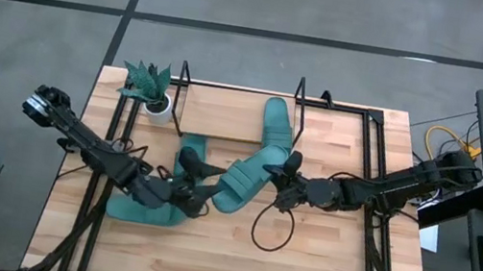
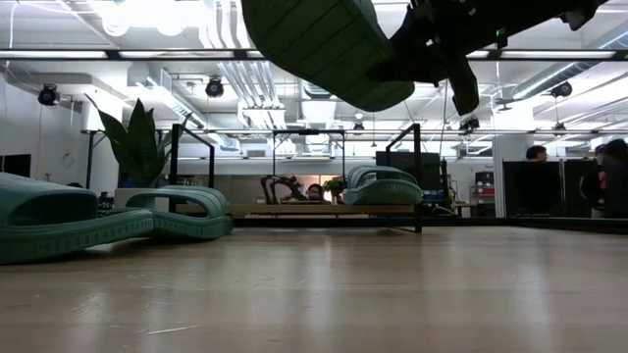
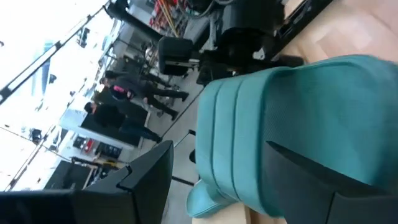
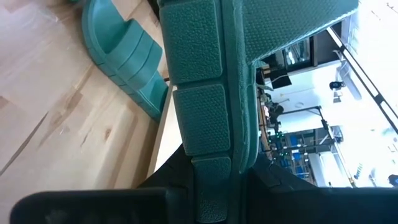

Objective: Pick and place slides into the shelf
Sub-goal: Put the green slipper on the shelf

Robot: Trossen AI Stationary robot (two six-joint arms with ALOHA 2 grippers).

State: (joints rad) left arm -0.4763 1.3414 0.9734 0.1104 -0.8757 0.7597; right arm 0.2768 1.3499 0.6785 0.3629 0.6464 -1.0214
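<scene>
One teal slide (image 1: 274,126) lies on the shelf's light-wood board (image 1: 225,114) at the far side. Two more slides (image 2: 59,221) (image 2: 182,209) rest on their soles on the table at the left. The fourth slide (image 1: 244,180) hangs high above mid-table, with my right gripper (image 1: 282,176) shut on it. My left gripper (image 1: 197,199) is open just left of that slide's near end. In the left wrist view its broad strap (image 3: 280,124) fills the picture between the fingers. Whether they touch it, I cannot tell. My right gripper holds the lifted slide by its right-hand end, one finger on the textured sole (image 4: 199,155), the other finger on the slide's other face. The fingers come nearly level from the table's right and lie along the slide. The slide is tilted, clear of the table.
A small potted plant (image 1: 152,87) stands at the shelf's left end. The shelf's black wire frame (image 1: 302,92) rises at the back. A loop of black cable (image 1: 270,232) hangs over the bare wood near mid-table. People and equipment show in the room beyond.
</scene>
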